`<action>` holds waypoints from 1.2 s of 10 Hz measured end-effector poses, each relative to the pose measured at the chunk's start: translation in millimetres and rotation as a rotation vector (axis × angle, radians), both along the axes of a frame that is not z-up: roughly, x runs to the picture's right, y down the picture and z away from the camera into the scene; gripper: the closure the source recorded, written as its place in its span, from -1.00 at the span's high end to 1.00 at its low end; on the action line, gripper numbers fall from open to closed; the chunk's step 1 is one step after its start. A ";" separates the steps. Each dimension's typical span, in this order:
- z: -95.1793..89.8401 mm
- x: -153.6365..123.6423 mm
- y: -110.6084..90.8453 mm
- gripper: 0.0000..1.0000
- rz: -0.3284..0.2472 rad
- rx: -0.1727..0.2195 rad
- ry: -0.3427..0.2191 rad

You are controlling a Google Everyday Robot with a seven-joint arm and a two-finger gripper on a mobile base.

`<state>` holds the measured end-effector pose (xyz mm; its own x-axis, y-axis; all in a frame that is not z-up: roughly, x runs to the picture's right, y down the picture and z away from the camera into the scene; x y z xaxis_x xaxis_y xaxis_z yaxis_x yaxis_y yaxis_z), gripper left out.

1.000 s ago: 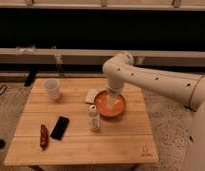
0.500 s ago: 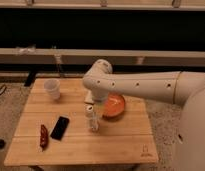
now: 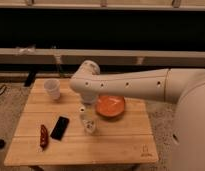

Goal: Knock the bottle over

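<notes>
A: Just below the gripper [image 3: 84, 104], near the middle of the wooden table [image 3: 121, 145], is the bottle [image 3: 89, 121]. Do you make it upright?

B: No, it is tipped, its top leaning clearly to the left. It is not lying down, so the task is not done.

A: And the jaws: wide, narrow, holding something?

B: I cannot tell. The white arm [image 3: 126, 85] bends down in front of them and hides how they stand. Nothing suggests a hold on the bottle, but I would not swear to it.

A: Touching the bottle, then?

B: Right at its top, as far as I can see. I would judge the step in hand to be the push, well under way.

A: What lies around the jaws?

B: An orange bowl [image 3: 111, 106] just beside them on one side, close to the bottle too. On the other side and nearer the camera, a black phone [image 3: 59, 127] and a red thing [image 3: 43, 136], both apart from the jaws. A white paper cup [image 3: 52, 89] sits well off, toward the table's far corner.

A: So the next move?

B: Keep up the sideways shove high on the bottle, above its middle, so it tips rather than slides. Away from the bowl looks safest to me: pushed toward the bowl, the bottle might just lean on the rim and stay up.
</notes>
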<state>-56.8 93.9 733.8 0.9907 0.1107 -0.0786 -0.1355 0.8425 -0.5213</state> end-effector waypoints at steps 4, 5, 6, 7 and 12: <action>-9.3 -29.8 -21.6 0.60 0.059 0.007 -0.052; -8.0 -35.3 -28.6 0.60 0.078 0.014 -0.060; -6.2 -40.5 -35.6 0.60 0.099 0.018 -0.067; -4.6 -44.2 -40.6 0.60 0.114 0.021 -0.072; 3.5 -55.9 -58.7 0.60 0.147 0.054 -0.103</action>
